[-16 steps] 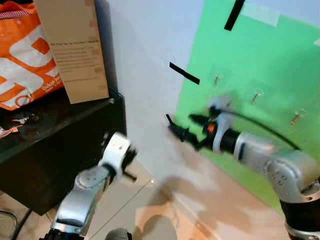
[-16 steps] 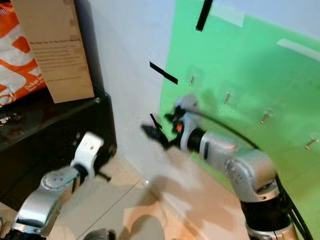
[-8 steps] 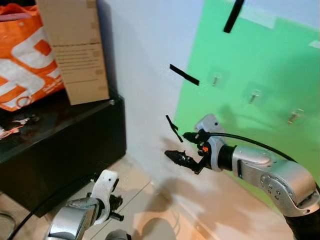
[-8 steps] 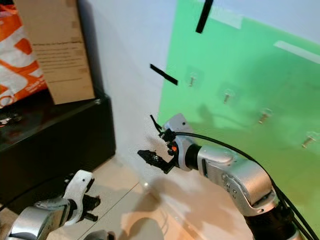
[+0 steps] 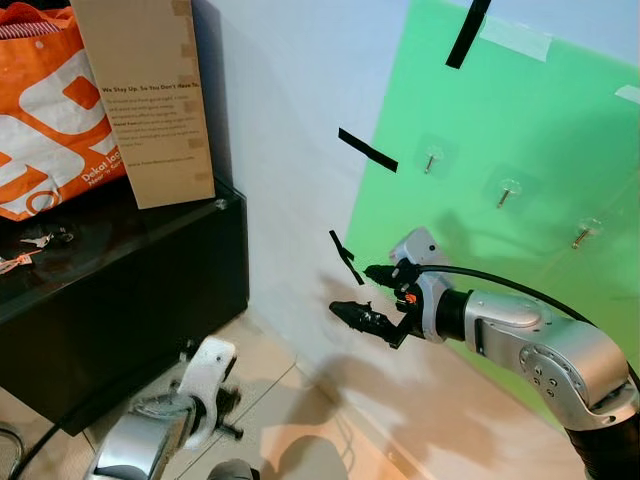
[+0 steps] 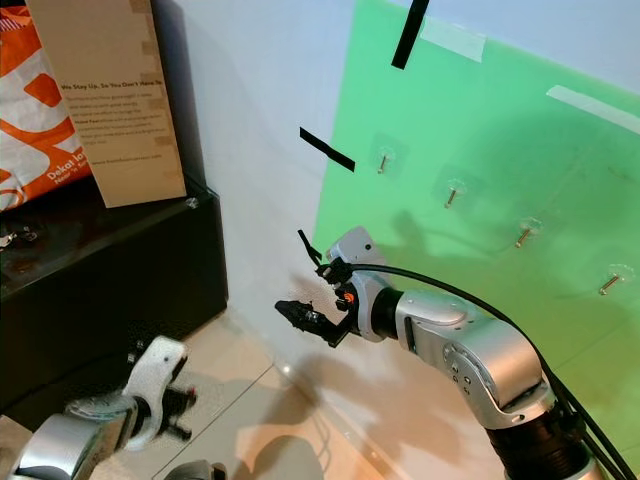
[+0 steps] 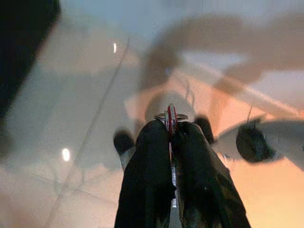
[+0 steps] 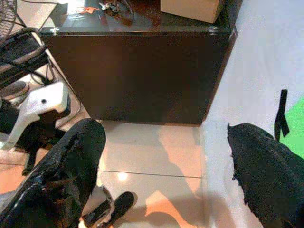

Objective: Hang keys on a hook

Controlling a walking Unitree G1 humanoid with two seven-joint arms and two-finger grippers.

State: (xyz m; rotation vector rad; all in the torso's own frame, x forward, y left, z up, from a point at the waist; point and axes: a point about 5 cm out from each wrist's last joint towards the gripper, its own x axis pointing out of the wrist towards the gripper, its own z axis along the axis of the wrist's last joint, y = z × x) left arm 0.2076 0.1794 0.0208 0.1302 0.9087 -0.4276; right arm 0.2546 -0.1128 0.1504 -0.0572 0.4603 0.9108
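We record bright, even indoor light in the head views, sharp on the green sheet (image 5: 500, 230) and the cardboard box (image 5: 150, 100), with motion blur on the left gripper (image 5: 215, 395) low and near. The right arm's soft shadow falls on the wall (image 5: 290, 120) and pale floor (image 6: 280, 410). The left wrist view is dim and hazy, its floor showing small glare spots; the right wrist view's near fingers (image 8: 71, 166) are out of focus.

Open floor (image 5: 300, 410) lies between the black cabinet (image 5: 130, 300) and the white wall (image 5: 290, 130). The right gripper (image 5: 362, 298), fingers spread, hangs before the wall, below and beside the hooks (image 5: 505, 190) on the green sheet (image 5: 520, 110), nothing between.
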